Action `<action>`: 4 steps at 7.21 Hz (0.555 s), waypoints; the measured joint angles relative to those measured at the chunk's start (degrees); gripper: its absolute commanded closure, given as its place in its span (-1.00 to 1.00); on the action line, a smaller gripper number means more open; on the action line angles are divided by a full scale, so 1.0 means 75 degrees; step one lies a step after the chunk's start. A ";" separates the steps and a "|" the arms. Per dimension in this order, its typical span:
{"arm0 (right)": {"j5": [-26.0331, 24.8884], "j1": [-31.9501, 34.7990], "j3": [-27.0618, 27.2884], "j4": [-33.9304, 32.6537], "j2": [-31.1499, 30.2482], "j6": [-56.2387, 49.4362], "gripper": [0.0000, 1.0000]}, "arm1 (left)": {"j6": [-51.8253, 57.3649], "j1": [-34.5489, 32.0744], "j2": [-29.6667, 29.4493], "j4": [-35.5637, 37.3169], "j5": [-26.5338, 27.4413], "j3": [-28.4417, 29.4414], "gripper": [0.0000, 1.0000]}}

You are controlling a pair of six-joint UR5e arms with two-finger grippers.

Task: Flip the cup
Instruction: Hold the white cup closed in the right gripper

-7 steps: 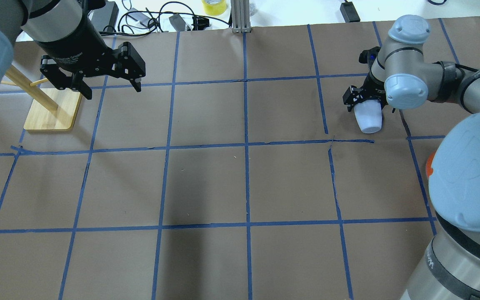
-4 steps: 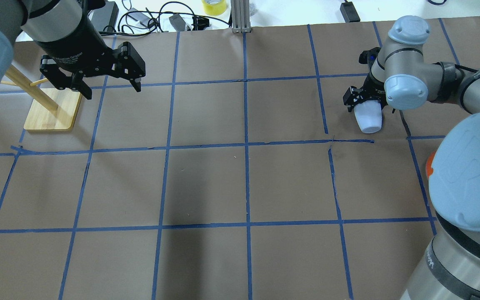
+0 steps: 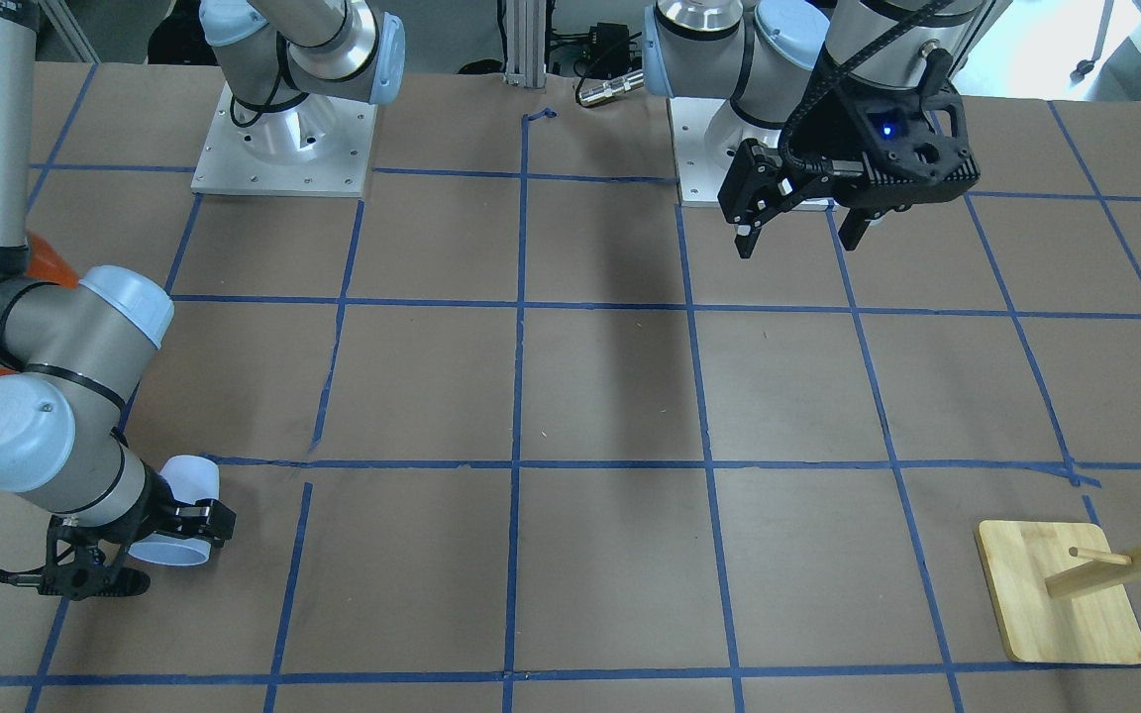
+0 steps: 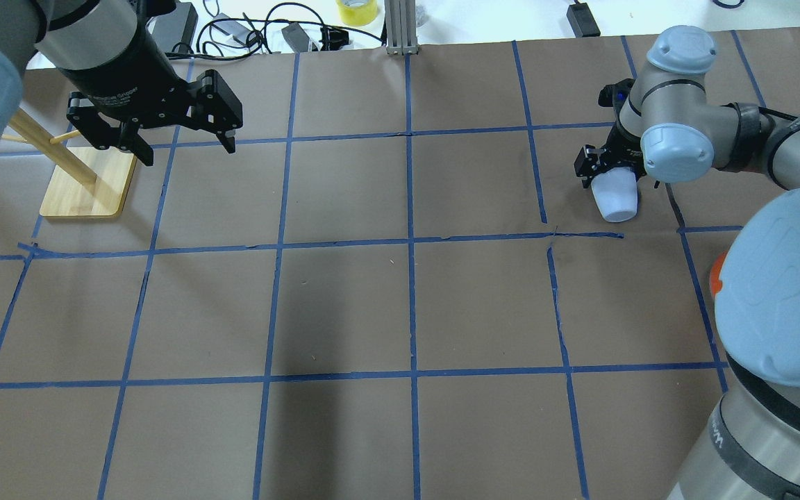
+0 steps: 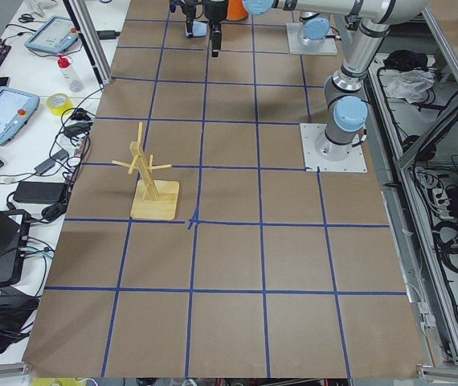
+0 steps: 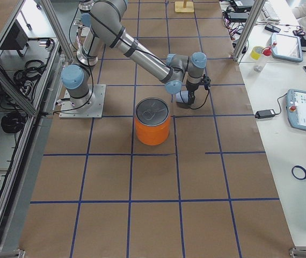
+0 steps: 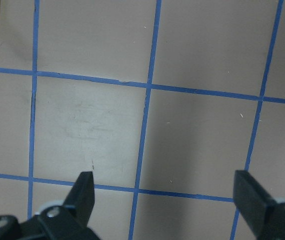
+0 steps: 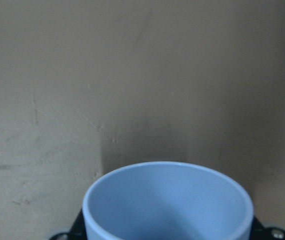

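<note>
The cup [image 4: 616, 198] is a small pale blue-white tumbler at the table's far right. It is tilted over, base toward the robot, mouth away. It also shows in the front view [image 3: 184, 495] and the right side view [image 6: 181, 97]. My right gripper [image 4: 612, 182] is closing on the cup near its rim as it lies on the paper. In the right wrist view the blue inside of the cup [image 8: 167, 207] fills the bottom edge, with the black fingers [image 8: 77, 231] beside it. My left gripper [image 4: 187, 153] is open and empty, hovering at the far left, also in the front view [image 3: 798, 246].
A wooden peg rack [image 4: 87, 184] on a bamboo base stands beside my left gripper. A large orange can with a silver lid [image 6: 153, 122] stands close to my right arm, nearer the robot than the cup. Brown paper with a blue tape grid covers the table [image 4: 407, 305].
My right gripper's fingers have drawn in slightly around the cup. The cup has barely shifted. The left arm has not moved.
</note>
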 measured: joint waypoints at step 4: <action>0.0009 0.0013 -0.0007 0.0155 -0.0119 -0.0043 0.62 | 0.0000 0.0000 0.0000 0.0000 -0.0002 0.0000 -1.00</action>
